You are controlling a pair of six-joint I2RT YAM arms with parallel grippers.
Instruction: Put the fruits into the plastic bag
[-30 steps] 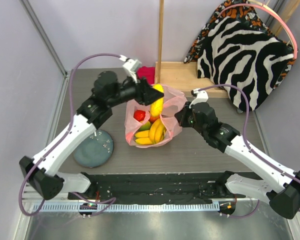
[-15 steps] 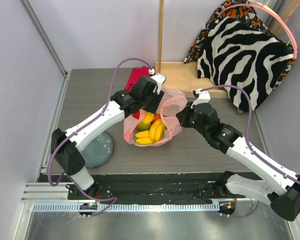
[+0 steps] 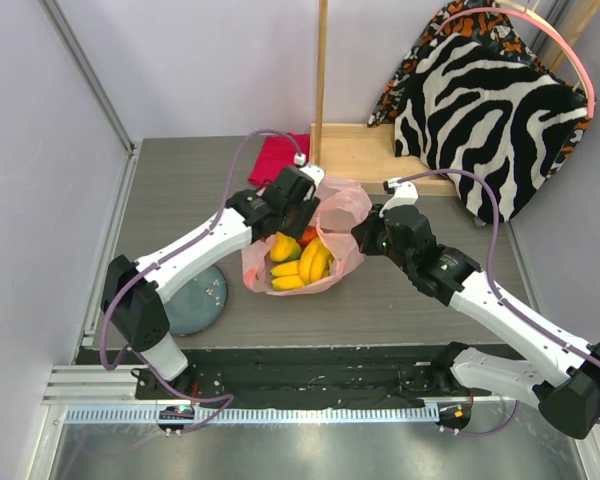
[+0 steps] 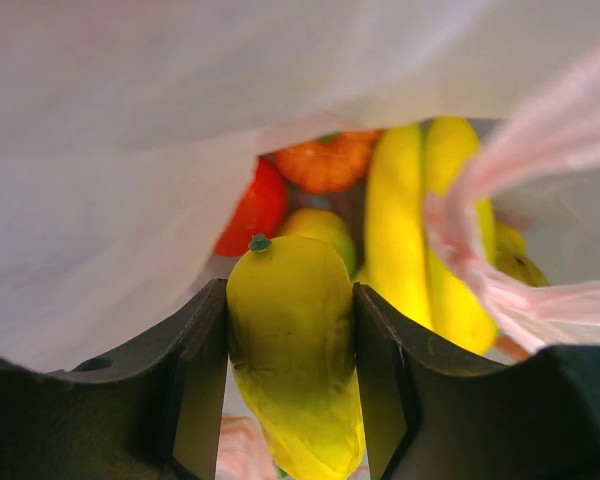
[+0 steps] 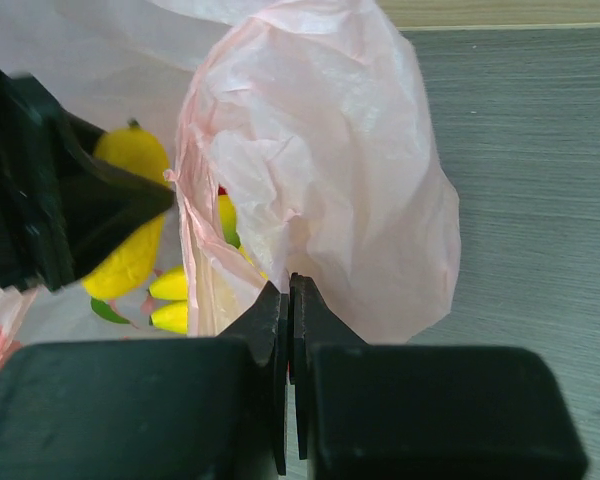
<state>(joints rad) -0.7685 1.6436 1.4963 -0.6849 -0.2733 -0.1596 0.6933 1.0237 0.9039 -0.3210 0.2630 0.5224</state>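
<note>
The pink plastic bag point(image 3: 342, 208) lies open mid-table. Inside it are the yellow bananas point(image 3: 312, 262), with a red fruit point(image 4: 252, 208), an orange one point(image 4: 325, 162) and a green one point(image 4: 320, 225) behind them. My left gripper point(image 3: 292, 218) reaches into the bag's mouth, shut on a yellow oblong fruit point(image 4: 290, 340) with a small green stem; it also shows in the right wrist view point(image 5: 130, 215). My right gripper point(image 3: 365, 235) is shut on the bag's right rim point(image 5: 330, 170) and holds it up; its jaws point(image 5: 289, 290) pinch the film.
A grey-blue plate point(image 3: 185, 300) sits at the near left. A folded magenta cloth point(image 3: 275, 155) lies behind the bag. A wooden board point(image 3: 355, 150) and a zebra-print cloth point(image 3: 490, 100) are at the back right.
My left arm has swung in and down, carrying the yellow fruit from above the bag's rim into its mouth. The right gripper has kept hold of the rim.
</note>
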